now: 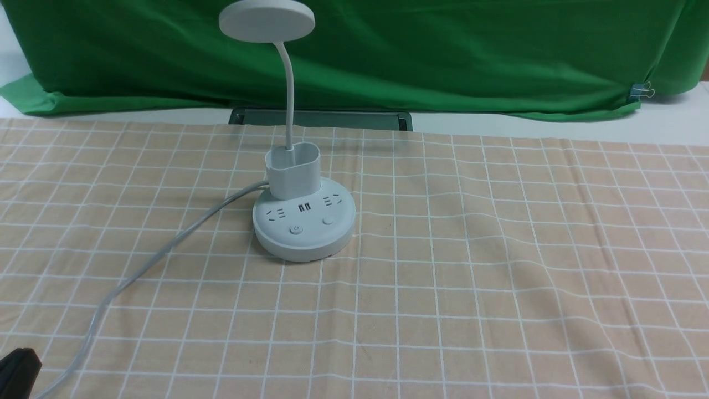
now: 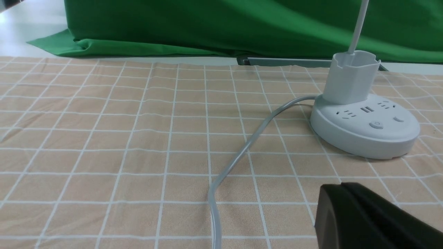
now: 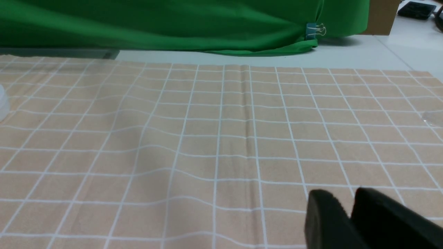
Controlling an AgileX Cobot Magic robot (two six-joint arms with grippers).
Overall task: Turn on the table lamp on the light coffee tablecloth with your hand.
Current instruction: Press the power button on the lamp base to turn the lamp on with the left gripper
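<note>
The white table lamp (image 1: 303, 224) stands on the light coffee tablecloth (image 1: 498, 266), a little left of centre. Its disc head (image 1: 267, 21) is up on the gooseneck and looks unlit. Two round buttons (image 1: 297, 229) sit on the front of its base. It also shows in the left wrist view (image 2: 363, 128). My left gripper (image 2: 341, 186) is shut and empty, low over the cloth, short of the lamp's base and to its left. Only its tip shows in the front view (image 1: 16, 366). My right gripper (image 3: 341, 195) is slightly open and empty over bare cloth, far right of the lamp.
The lamp's pale grey cord (image 1: 166, 249) runs from the base to the near left edge, past my left gripper. A green backdrop cloth (image 1: 443, 55) hangs behind. A dark grey slot (image 1: 320, 118) lies at the cloth's far edge. A binder clip (image 1: 641, 90) is on the backdrop's right.
</note>
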